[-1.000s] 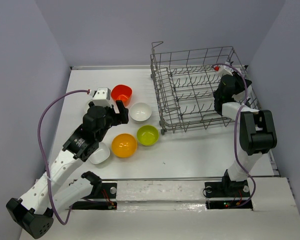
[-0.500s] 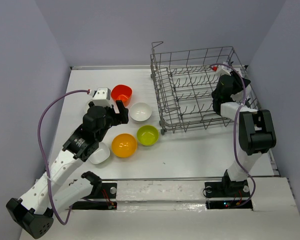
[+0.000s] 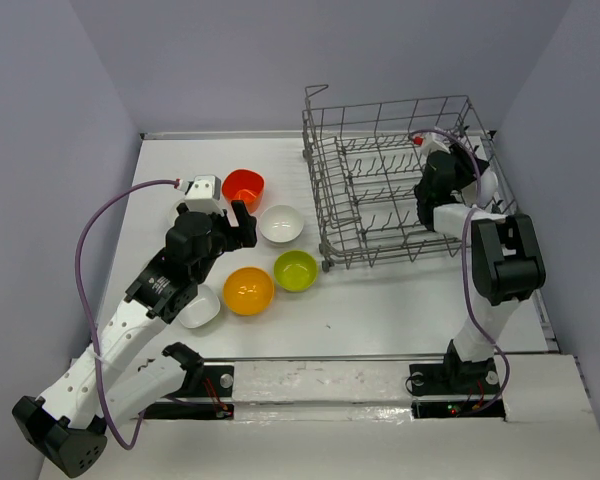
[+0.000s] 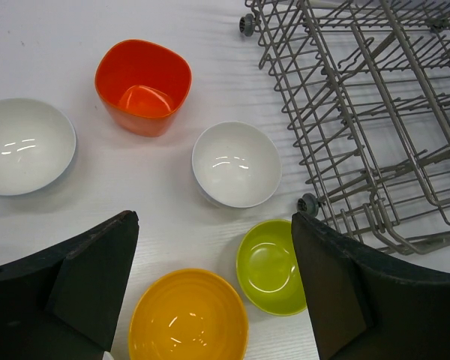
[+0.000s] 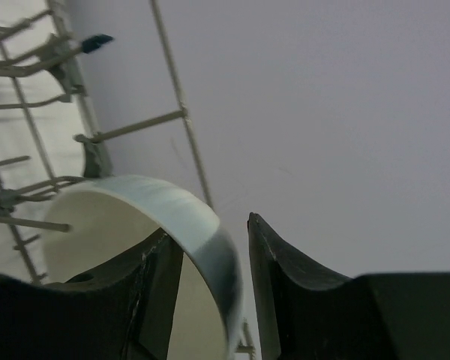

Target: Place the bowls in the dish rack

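We see the jaws of the left gripper wide apart over the counter, above an orange-yellow bowl, a lime green bowl and, beyond, a red-orange bowl. Farther back, at the right side of the dish rack, the right gripper has its jaws slightly parted astride the rim of a white bowl.

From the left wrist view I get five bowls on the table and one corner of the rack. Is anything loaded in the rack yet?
Observer: Yes, one white bowl stands tipped on edge at the right end of the dish rack.
Operator: Is the right gripper on it?
Observer: The right gripper straddles its rim, with a slim gap showing beside the outer finger.
Operator: Any table bowl I'm missing?
Observer: A sixth bowl, white, sits just left of the orange-yellow bowl.
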You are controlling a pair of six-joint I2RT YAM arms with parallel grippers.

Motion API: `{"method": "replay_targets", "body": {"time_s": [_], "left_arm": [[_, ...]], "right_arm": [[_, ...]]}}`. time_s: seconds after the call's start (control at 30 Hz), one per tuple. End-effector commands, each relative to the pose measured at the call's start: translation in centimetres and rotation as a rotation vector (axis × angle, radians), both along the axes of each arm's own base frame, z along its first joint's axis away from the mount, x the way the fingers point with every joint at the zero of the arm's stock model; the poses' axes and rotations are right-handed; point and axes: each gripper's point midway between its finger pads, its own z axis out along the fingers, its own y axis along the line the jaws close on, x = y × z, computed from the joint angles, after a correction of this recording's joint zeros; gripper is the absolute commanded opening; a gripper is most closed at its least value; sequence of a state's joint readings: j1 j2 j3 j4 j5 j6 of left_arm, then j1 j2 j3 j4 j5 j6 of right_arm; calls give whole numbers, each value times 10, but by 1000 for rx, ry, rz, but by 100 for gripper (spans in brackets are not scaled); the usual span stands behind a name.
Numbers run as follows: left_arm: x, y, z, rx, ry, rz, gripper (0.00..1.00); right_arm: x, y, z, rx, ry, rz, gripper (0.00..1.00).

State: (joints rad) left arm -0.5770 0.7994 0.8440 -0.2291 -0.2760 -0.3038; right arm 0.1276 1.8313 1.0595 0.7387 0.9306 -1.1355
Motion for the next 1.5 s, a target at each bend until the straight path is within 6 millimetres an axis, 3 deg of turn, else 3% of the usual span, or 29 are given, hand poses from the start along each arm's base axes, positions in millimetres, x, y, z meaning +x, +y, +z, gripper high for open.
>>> {"method": "replay_targets", "body": {"time_s": [0.0,0.3,0.63,0.7,1.13,1.37,1.47], "left_arm": [[2,1,5,4,-26,10,92],[2,3,5,5,-27,16,92],[2,3,4,9,-23,17,92],[2,2,4,9,-23,17,92],[4,3,2,15,-18,22,92],[6,8,1,20,-14,40,92],[8,13,0,25,-13,63,92]], "right_arm": [[0,13,-69,7,142,34,46],[1,17,-77,24,169,38,49],[10,22,-64,113,138,32,61],[13,27,-60,168,133,54,65],[15,62,-41,451,187,170,67],[12,72,17,569,62,201,70],[7,69,61,599,-48,185,72]]}}
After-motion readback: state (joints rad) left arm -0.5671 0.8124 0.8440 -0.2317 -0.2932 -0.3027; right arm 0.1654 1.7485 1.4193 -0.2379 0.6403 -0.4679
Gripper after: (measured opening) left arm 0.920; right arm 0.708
